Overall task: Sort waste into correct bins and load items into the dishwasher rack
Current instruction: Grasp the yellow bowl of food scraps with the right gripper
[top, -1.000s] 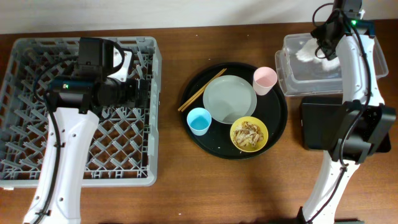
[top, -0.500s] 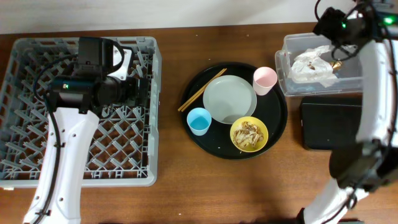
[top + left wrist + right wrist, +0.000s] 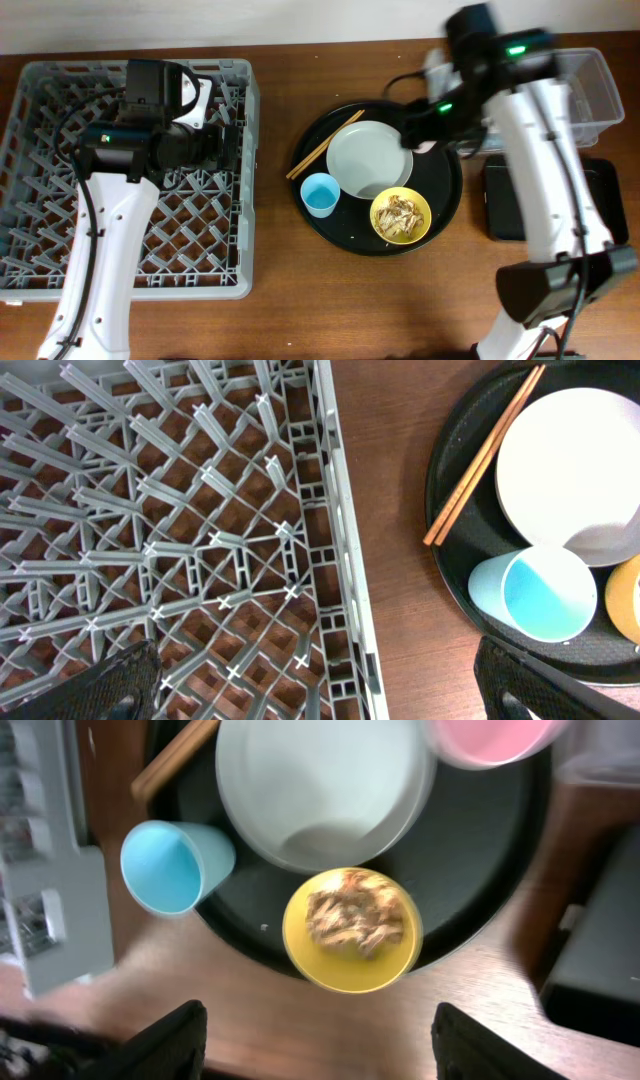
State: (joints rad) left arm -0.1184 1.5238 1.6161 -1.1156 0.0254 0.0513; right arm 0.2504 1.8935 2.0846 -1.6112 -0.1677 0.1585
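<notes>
Scraps of brownish-beige food [image 3: 352, 918] lie heaped in the small yellow round bowl [image 3: 300, 955]. The bowl stands at the near edge of the big round black tray [image 3: 480, 870], just beside the pale green round plate [image 3: 320, 785] and near the small light-blue cup [image 3: 170, 865]. The right gripper [image 3: 318, 1020] hangs above this bowl with its two fingers wide apart and nothing between them.

I judge that the scraps are the step in hand. To do it well, the fingers should go down over the free side of the bowl's rim, away from the plate, and close on the wall only. Then the bowl should be lifted straight up and carried level, so that no crumb falls on the wooden table [image 3: 270, 300]. It should tilt only when it is fully over the bin for food, which I suppose is the clear plastic tub beside the flat black rectangular tray [image 3: 503, 210].

The left gripper [image 3: 315, 660] hovers over the large grey lattice rack [image 3: 340, 560], fingers also apart and empty. The white tissue is not visible.
</notes>
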